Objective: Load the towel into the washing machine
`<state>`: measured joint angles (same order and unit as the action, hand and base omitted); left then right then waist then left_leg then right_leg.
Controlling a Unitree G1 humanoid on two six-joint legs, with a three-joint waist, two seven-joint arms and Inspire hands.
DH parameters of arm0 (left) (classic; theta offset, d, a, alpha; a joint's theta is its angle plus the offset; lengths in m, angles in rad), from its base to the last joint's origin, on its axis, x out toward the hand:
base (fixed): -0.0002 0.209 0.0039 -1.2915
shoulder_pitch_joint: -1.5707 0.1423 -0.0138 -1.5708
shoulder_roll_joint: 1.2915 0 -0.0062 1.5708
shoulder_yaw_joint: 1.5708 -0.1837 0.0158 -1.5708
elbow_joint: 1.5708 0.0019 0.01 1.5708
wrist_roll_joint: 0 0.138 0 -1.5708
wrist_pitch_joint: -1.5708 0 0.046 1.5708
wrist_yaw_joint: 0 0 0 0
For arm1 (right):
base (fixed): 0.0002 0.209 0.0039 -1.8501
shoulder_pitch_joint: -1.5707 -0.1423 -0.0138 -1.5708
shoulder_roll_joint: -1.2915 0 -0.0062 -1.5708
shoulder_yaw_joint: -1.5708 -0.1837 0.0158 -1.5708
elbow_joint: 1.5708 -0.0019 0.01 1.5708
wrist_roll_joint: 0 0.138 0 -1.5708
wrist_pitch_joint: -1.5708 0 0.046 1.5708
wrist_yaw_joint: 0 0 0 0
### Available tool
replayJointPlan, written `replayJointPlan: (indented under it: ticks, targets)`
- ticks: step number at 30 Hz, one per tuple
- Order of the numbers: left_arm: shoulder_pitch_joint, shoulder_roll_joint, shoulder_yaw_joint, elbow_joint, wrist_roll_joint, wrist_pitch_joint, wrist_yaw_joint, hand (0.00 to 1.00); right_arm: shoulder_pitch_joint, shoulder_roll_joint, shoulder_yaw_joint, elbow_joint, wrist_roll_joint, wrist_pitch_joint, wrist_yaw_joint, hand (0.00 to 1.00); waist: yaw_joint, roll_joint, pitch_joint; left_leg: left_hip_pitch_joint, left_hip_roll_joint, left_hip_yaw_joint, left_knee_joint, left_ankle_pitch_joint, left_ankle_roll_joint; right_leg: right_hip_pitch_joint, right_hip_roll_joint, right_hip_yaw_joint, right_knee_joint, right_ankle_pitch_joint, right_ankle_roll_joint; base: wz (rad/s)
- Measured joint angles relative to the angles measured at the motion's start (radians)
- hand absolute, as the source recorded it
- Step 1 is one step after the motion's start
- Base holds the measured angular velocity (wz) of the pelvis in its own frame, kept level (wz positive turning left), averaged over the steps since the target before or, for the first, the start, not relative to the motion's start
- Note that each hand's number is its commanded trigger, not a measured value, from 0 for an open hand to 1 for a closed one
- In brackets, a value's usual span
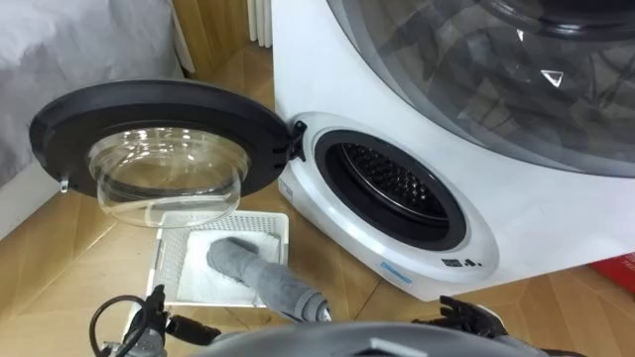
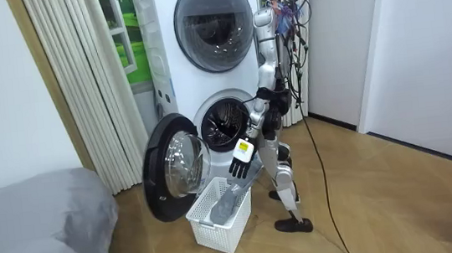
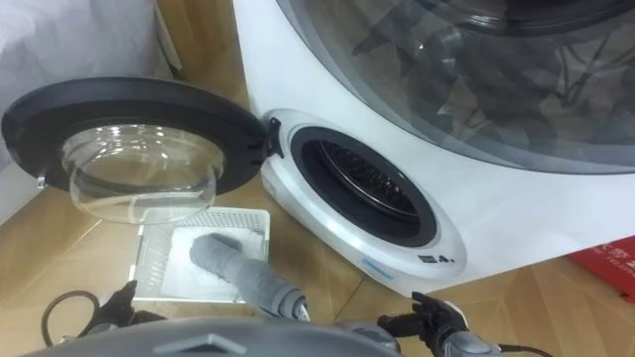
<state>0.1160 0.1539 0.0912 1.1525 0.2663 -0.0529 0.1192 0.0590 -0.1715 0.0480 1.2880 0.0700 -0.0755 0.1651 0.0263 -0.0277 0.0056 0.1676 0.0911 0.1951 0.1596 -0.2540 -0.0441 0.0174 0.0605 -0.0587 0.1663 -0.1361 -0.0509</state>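
A grey rolled towel (image 1: 243, 266) lies slanted in a white slatted basket (image 1: 175, 260) on the floor, its near end rising toward me. In the room view my left hand (image 2: 239, 162) hangs just over the towel's (image 2: 227, 205) upper end, fingers straight and pointing down; whether they touch it I cannot tell. The lower washing machine (image 1: 516, 213) stands before me. Its round door (image 1: 159, 139) is swung wide to the left, and the dark drum opening (image 1: 389, 180) is open with nothing in it.
A second machine (image 2: 212, 14) is stacked on top. A red object (image 1: 620, 270) lies on the wooden floor at the far right. Grey bedding (image 2: 35, 235) is at the room view's left, with pale curtains (image 2: 78, 83) behind it. I stand upright right of the basket (image 2: 219, 220).
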Motion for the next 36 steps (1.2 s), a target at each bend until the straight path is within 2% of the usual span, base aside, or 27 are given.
replayJointPlan:
  ticks: [11,19,21,22,24,27,29,30,32,34,36]
  targets:
    - [-0.005,0.000,-0.002,-0.001,0.000,-0.004,-0.019,0.00,-0.001,-0.004,0.000,0.000,-0.001,-0.003,-0.001,0.00,0.000,0.009,-0.0053,-0.008,0.000,0.003,0.000,0.000,0.000,-0.013,0.000,0.003,0.004,0.000,0.000,-0.01]
    - [-0.019,0.002,-0.060,-0.009,0.011,-0.034,-0.007,0.00,-0.003,-0.007,0.012,-0.006,0.006,-0.032,-0.011,0.00,-0.009,0.017,-0.0064,-0.051,0.000,0.014,0.005,0.000,0.000,-0.056,0.001,0.008,0.005,0.009,0.000,-0.03]
    - [-0.029,0.002,-0.078,-0.009,0.012,-0.042,0.004,0.00,-0.009,-0.008,0.018,-0.007,0.008,-0.038,-0.015,0.00,-0.015,0.022,-0.0037,-0.058,0.000,0.014,0.005,0.000,0.000,-0.062,0.000,0.008,0.005,0.010,0.000,0.00]
    - [-0.035,0.002,-0.084,-0.009,0.014,-0.049,0.011,0.00,-0.015,-0.008,0.022,-0.007,0.006,-0.042,-0.021,0.00,-0.018,0.025,-0.0060,-0.068,0.000,0.018,0.006,0.000,0.000,-0.074,0.000,0.008,0.009,0.010,0.000,-0.07]
    - [-0.047,0.004,-0.097,-0.009,0.041,-0.067,0.031,0.00,-0.034,-0.010,0.034,-0.006,0.000,-0.046,-0.022,0.00,-0.023,0.025,-0.0056,-0.089,0.000,0.022,0.010,0.000,0.000,-0.097,0.000,0.014,0.025,0.010,0.000,-0.08]
    - [-0.093,0.001,-0.125,-0.009,0.110,-0.076,0.040,0.00,-0.069,-0.010,0.053,-0.004,-0.002,-0.056,-0.021,0.00,-0.032,0.029,-0.0023,-0.146,-0.002,0.023,0.034,0.000,0.000,-0.155,-0.006,0.008,0.050,0.011,0.000,-0.01]
    - [-0.146,-0.008,-0.125,0.001,0.188,-0.093,0.059,0.00,-0.108,-0.007,0.071,0.001,-0.004,-0.057,-0.016,0.00,-0.031,0.036,0.0041,-0.185,-0.003,0.022,0.042,0.002,0.004,-0.199,-0.009,0.005,0.072,0.012,-0.002,0.00]
    - [-0.156,-0.010,-0.126,0.002,0.205,-0.099,0.067,0.00,-0.120,-0.003,0.071,0.006,-0.007,-0.057,-0.011,0.00,-0.032,0.037,0.0047,-0.195,-0.003,0.022,0.043,0.003,0.005,-0.210,-0.010,0.005,0.076,0.012,-0.002,0.00]
    - [-0.192,-0.011,-0.142,0.004,0.236,-0.109,0.081,0.00,-0.155,0.007,0.074,0.013,-0.019,-0.057,-0.007,0.00,-0.042,0.041,0.0110,-0.226,-0.005,0.023,0.048,0.006,0.010,-0.248,-0.014,0.004,0.096,0.012,-0.003,0.00]
    - [-0.241,-0.020,-0.176,0.035,0.240,-0.117,0.098,0.00,-0.206,0.012,0.087,0.043,-0.029,-0.059,0.001,0.00,-0.057,0.052,0.0223,-0.274,-0.012,0.022,0.068,0.010,0.017,-0.301,-0.026,0.005,0.124,0.013,-0.004,0.00]
    - [-0.274,-0.029,-0.192,0.061,0.261,-0.121,0.112,0.00,-0.229,0.015,0.093,0.048,-0.029,-0.060,0.003,0.00,-0.058,0.055,0.0269,-0.314,-0.017,0.023,0.089,0.010,0.017,-0.344,-0.030,0.005,0.148,0.013,-0.004,-0.05]
